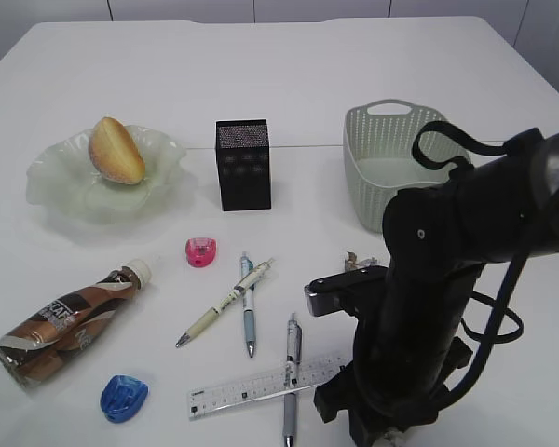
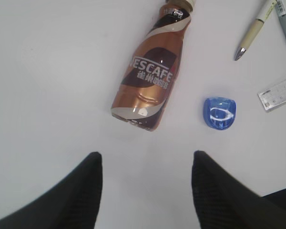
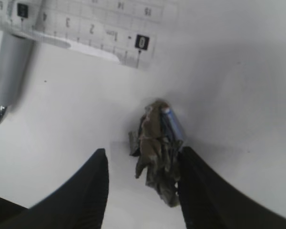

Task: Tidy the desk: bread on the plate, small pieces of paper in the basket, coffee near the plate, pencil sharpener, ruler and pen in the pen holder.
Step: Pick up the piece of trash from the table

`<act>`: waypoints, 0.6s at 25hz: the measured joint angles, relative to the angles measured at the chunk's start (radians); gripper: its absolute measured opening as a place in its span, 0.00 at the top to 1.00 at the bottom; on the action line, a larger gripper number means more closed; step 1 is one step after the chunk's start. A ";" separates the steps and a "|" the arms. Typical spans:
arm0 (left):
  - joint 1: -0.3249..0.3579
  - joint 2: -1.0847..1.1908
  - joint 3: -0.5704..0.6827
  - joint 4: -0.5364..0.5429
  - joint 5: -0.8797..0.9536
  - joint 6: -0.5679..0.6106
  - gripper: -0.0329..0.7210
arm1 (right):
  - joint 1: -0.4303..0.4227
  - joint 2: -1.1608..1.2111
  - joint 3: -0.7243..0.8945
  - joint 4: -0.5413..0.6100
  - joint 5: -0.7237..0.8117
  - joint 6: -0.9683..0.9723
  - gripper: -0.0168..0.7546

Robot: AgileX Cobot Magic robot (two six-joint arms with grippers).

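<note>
Right gripper (image 3: 142,183) jaws spread around crumpled grey-brown paper scrap (image 3: 156,155) by clear plastic ruler (image 3: 86,28), near-right; left gripper (image 2: 147,183) spread, empty.

Coffee (image 2: 148,78): label reads "NESCAFE", Chinese characters beneath. Ruler (image 3: 93,29): numerals 0, 2, 3, 4; "1cm" beside zero.

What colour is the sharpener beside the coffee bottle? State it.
Translucent blue. The sharpener shows best in the left wrist view, right of the bottle.
</note>
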 joint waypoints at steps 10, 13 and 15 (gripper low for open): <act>0.000 0.000 0.000 0.000 0.000 -0.001 0.38 | 0.000 0.007 0.000 0.005 0.000 0.000 0.74; 0.000 0.000 0.000 0.000 0.000 -0.001 0.38 | 0.000 0.007 0.000 0.005 0.002 -0.007 0.75; 0.000 0.000 0.000 0.000 0.000 -0.001 0.38 | 0.000 -0.007 0.000 0.005 0.017 -0.018 0.75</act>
